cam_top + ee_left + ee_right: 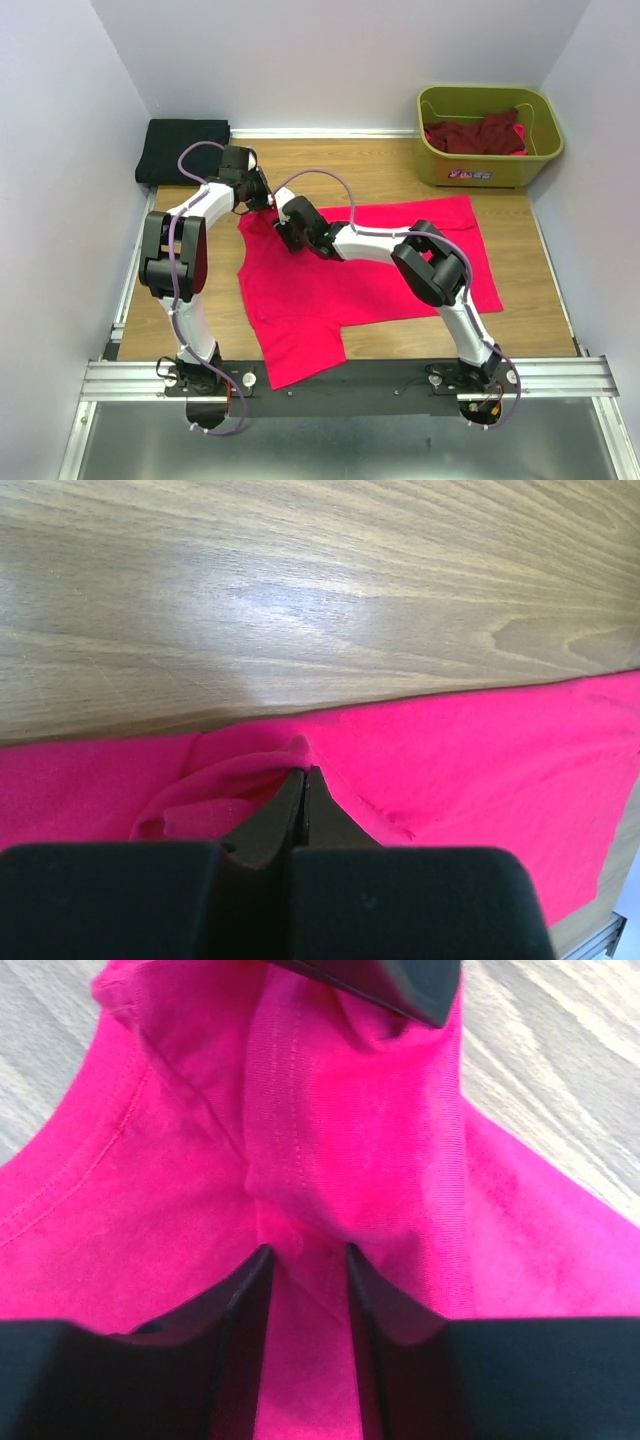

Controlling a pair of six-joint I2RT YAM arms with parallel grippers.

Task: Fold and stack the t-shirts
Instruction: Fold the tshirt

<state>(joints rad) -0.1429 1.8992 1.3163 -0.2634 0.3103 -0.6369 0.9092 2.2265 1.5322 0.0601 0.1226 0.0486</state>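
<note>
A bright pink-red t-shirt (380, 265) lies spread across the middle of the wooden table. My left gripper (263, 196) is at the shirt's far left corner, shut on a raised fold of it (296, 752). My right gripper (287, 226) is just beside it over the same corner, and its jaws stand a little apart astride a ridge of pink cloth (305, 1250). The left gripper's fingertip (400, 985) shows at the top of the right wrist view. A folded black t-shirt (185, 148) lies at the far left. Dark maroon t-shirts (478, 133) are in the tub.
An olive-green plastic tub (490, 165) stands at the far right corner. White walls close in the table on three sides. A metal rail (350, 378) runs along the near edge, and the pink shirt's lower part hangs over it.
</note>
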